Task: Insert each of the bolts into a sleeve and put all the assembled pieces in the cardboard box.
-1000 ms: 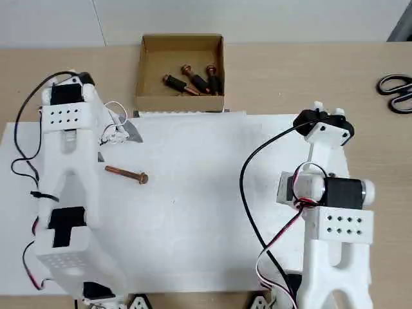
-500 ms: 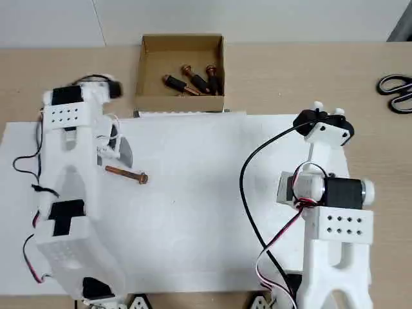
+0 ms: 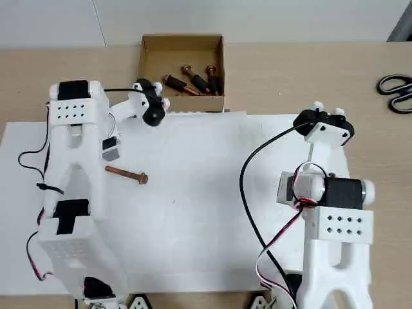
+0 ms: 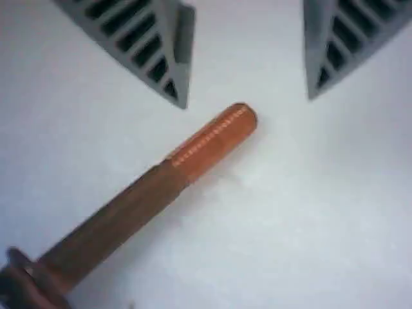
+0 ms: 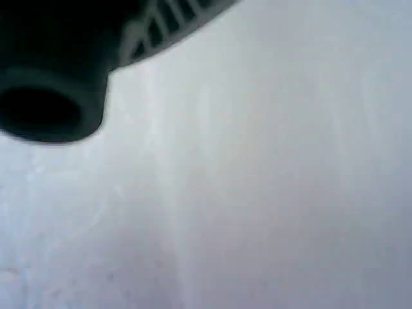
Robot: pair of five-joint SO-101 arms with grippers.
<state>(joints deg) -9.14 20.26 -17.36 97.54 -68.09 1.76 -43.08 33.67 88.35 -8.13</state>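
1. The step in hand looks like the pick-up of the one loose bolt [image 3: 127,174]. It lies flat on the white mat [image 3: 193,244] at the left, head to the right, well nearer than the cardboard box [image 3: 147,71] at the far side.
2. The left gripper [image 4: 247,98] hangs just above the bolt's threaded tip. Its jaws are spread wide and hold nothing, and the tip lies under the gap, touched by neither.
3. The right gripper [image 3: 322,125] sits at the right of the mat. As far as I can judge it is clamped on a black sleeve [image 5: 48,109], whose open end shows above the mat.
4. Three assembled pieces [image 3: 193,80] already lie in the box, so this seems to be the last pair.
5. The next move calls for the left gripper to come down and close across the shank, better nearer the head, so the threaded end stays free.
6. After that, the bolt must be lifted and lined up with the sleeve's bore. A round shank may roll as the jaws close.
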